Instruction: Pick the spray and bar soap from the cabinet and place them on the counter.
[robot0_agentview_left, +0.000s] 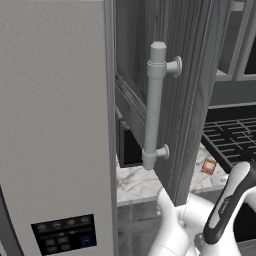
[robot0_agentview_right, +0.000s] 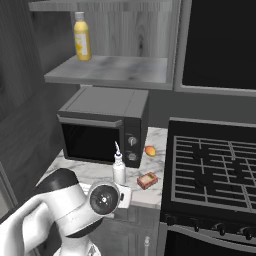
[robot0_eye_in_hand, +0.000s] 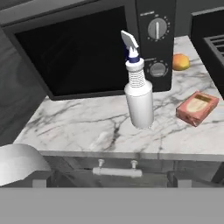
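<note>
glossy white rounded robot arm (robot0_agentview_right: 55, 215) of bulging, smooth shells. a dark grey band (robot0_agentview_left: 226, 210) with small pale marking runs along one link. a round dark grey joint cap (robot0_agentview_right: 102, 199) has a paler centre.

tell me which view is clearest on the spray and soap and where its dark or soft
Hand view: spray and bar soap evenly lit on the counter, faint shadows. Right base view: same pair smaller, microwave window black. Left base view: soft, cabinet door blocks most.
</note>
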